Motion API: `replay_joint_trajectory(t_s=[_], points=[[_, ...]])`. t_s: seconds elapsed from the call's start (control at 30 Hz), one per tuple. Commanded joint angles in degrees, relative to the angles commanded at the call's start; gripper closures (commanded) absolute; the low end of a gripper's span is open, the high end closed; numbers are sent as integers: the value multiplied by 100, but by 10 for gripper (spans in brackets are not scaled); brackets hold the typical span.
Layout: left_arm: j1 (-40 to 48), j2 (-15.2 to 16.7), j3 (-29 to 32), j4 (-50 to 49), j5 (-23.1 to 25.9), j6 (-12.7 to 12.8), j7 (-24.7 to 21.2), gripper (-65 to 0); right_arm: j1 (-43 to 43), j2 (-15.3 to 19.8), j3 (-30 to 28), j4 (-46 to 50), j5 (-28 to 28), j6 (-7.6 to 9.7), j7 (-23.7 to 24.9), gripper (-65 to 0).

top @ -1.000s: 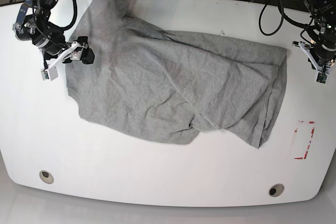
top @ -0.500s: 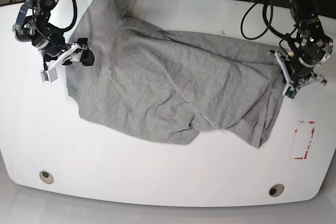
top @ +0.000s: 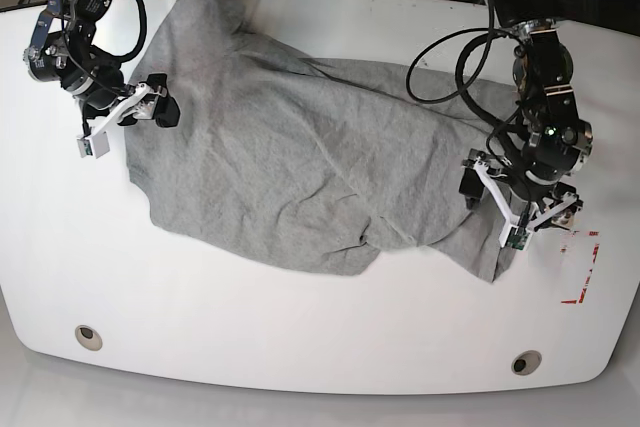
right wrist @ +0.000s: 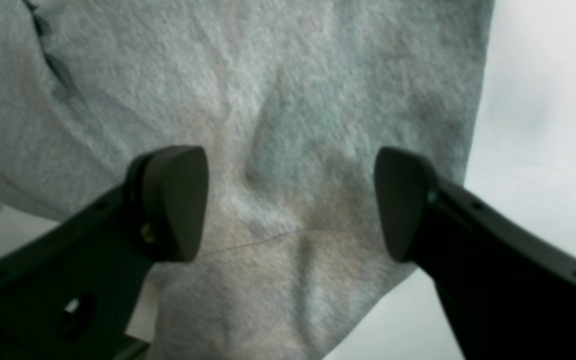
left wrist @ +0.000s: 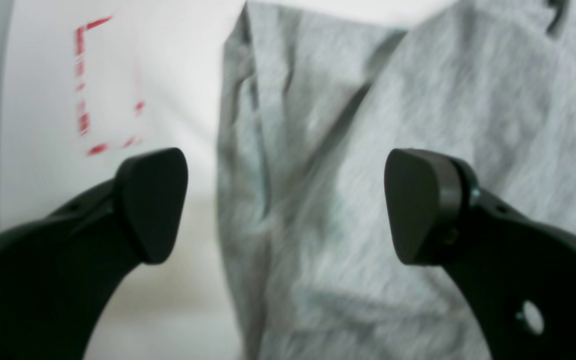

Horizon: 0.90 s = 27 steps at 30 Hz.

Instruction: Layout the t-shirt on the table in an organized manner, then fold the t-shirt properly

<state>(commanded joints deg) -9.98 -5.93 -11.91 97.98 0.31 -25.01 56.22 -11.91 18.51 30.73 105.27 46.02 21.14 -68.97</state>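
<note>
The wrinkled heather-grey t-shirt [top: 320, 157] lies spread across the white table [top: 300, 327]. One part reaches the far left edge, and folds bunch along its right side. My left gripper [top: 520, 209] hovers open over the t-shirt's right edge. In the left wrist view the t-shirt [left wrist: 348, 150] edge runs between that gripper's [left wrist: 285, 205] spread fingers. At the t-shirt's left edge my right gripper [top: 130, 115] is open. In the right wrist view grey t-shirt cloth [right wrist: 268, 100] lies under that gripper [right wrist: 288, 200], and nothing is gripped.
A red dashed rectangle mark [top: 582, 267] sits near the table's right edge, also in the left wrist view as the red mark [left wrist: 93, 85]. Two round grey grommets [top: 88, 336] [top: 526, 362] sit near the front edge. Black cables hang behind the right arm.
My left arm swung in from the table's right edge and toward the front, so it now stands over the t-shirt's right side. The right arm has hardly moved.
</note>
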Motion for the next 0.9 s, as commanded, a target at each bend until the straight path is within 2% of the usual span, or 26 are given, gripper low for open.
replay_joint_trajectory(t_s=[0.13, 0.27, 0.37, 0.57, 0.77, 0.87, 0.9], points=[[-246, 0, 0, -580, 0, 0, -105, -598, 0, 9, 0, 0, 0, 0, 0, -496], [-369, 0, 35, -1152, 0, 0, -466, -598, 0, 9, 0, 0, 0, 0, 0, -496], [-378, -9, 255, -1477, -18, 0, -492, -598, 0, 9, 0, 0, 0, 0, 0, -496], [-343, -26, 703, -1556, -18, -9, -501, -597, 9, 9, 0, 0, 0, 0, 0, -496], [-220, -18, 818, -1547, -18, -9, -501, -593, 9, 0, 0, 0, 0, 0, 0, -496], [-185, -18, 818, -1538, -9, -9, -501, -527, 9, 0, 0, 0, 0, 0, 0, -496], [-176, -18, 818, -1538, -9, -9, -501, -474, 9, 0, 0, 0, 0, 0, 0, -496]])
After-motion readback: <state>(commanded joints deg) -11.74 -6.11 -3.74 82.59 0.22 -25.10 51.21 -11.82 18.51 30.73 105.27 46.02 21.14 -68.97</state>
